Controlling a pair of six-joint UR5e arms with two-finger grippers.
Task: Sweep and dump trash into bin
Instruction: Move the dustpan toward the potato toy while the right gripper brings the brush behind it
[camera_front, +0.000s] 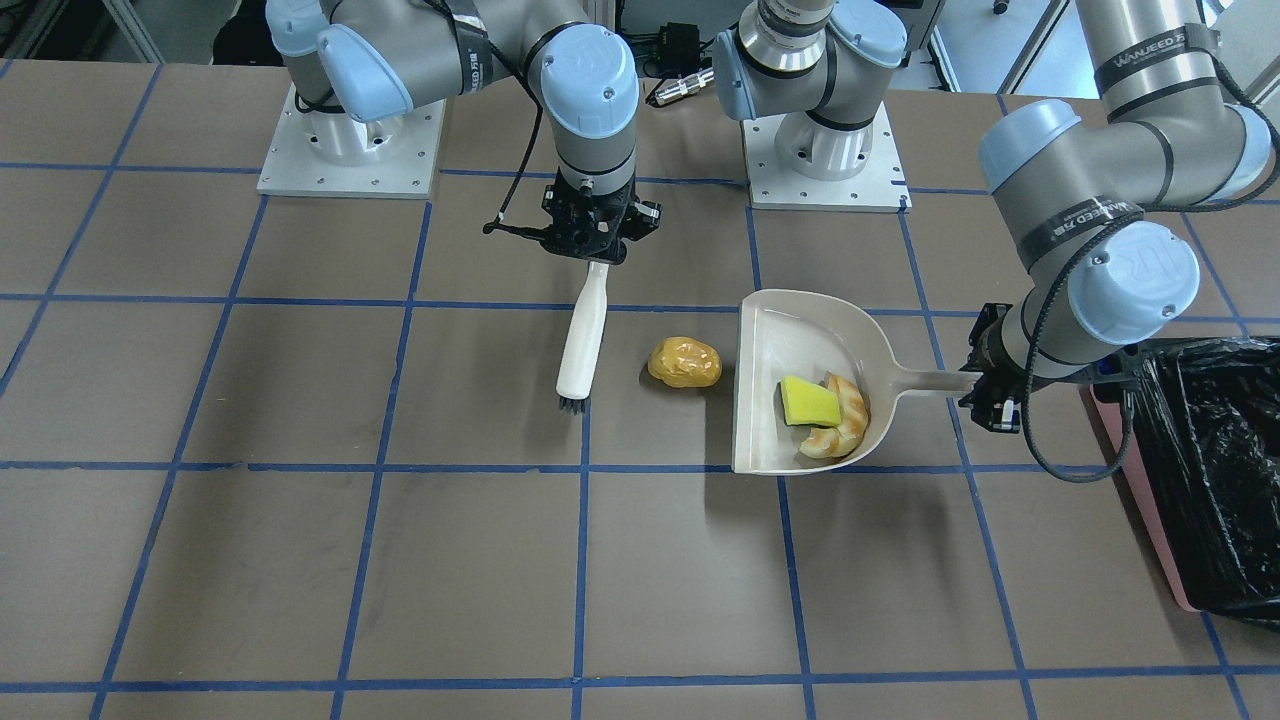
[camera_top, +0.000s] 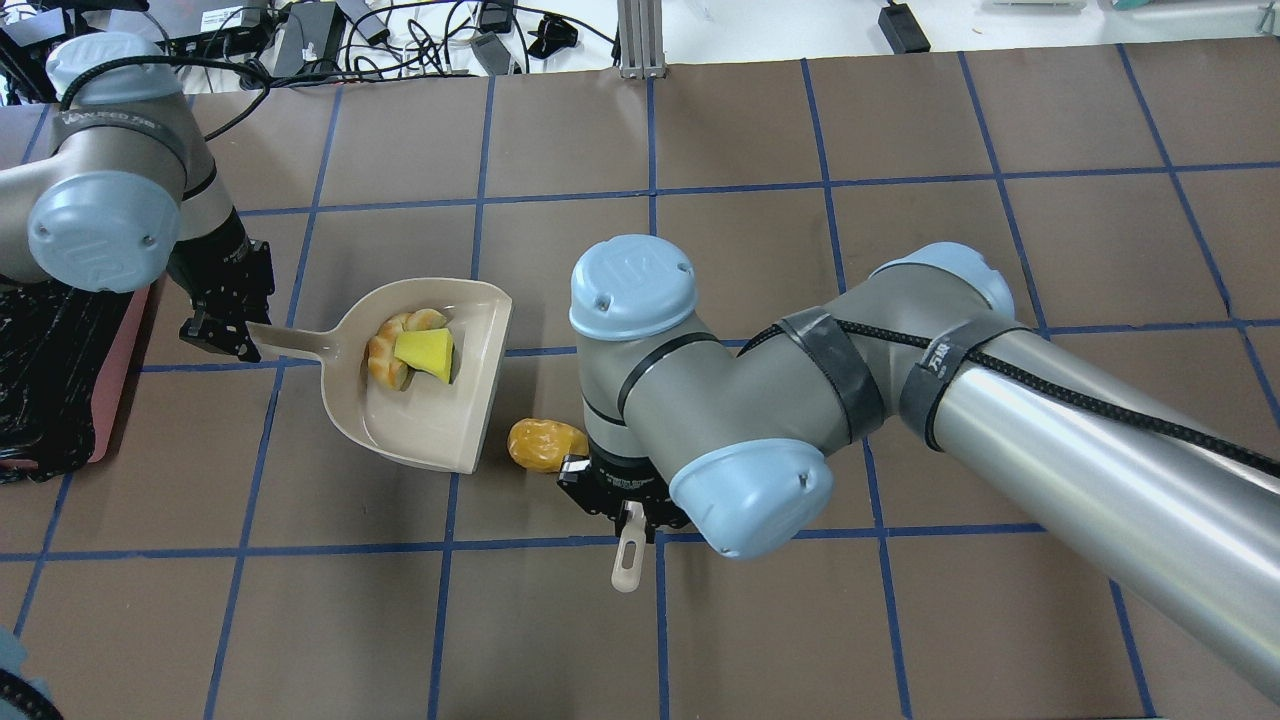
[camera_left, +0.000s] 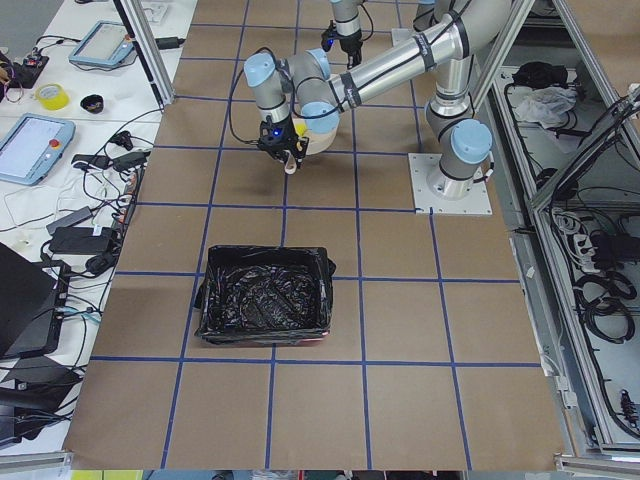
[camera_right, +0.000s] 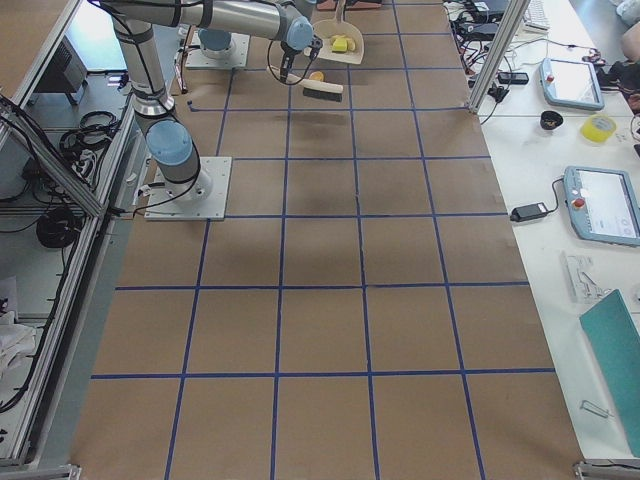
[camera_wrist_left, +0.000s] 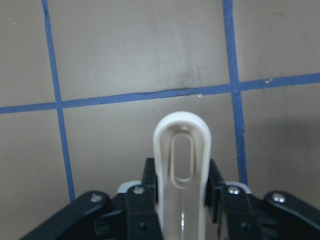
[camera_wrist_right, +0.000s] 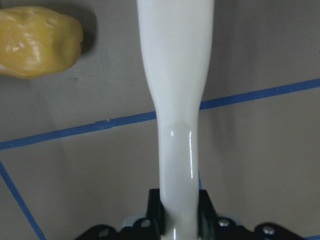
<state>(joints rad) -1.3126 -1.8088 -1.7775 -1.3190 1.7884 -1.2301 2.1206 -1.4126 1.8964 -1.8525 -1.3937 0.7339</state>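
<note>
The right tool (camera_front: 597, 255) pinches the white brush (camera_front: 582, 335), the left tool (camera_front: 985, 385) the handle of the dustpan (camera_front: 770, 340); wedge (camera_front: 808, 402) and croissant piece (camera_front: 848, 422) lie in the pan. Seen from the front, the golden blob (camera_front: 684, 362) sits on the desk (camera_front: 300, 400) at the pan's 9 o'clock, just beside its mouth; a skewed stroke could roll it past the lip.

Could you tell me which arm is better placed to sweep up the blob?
Right: the right gripper holds the brush beside the blob, opposite the dustpan mouth; the left gripper only holds its handle.
</note>
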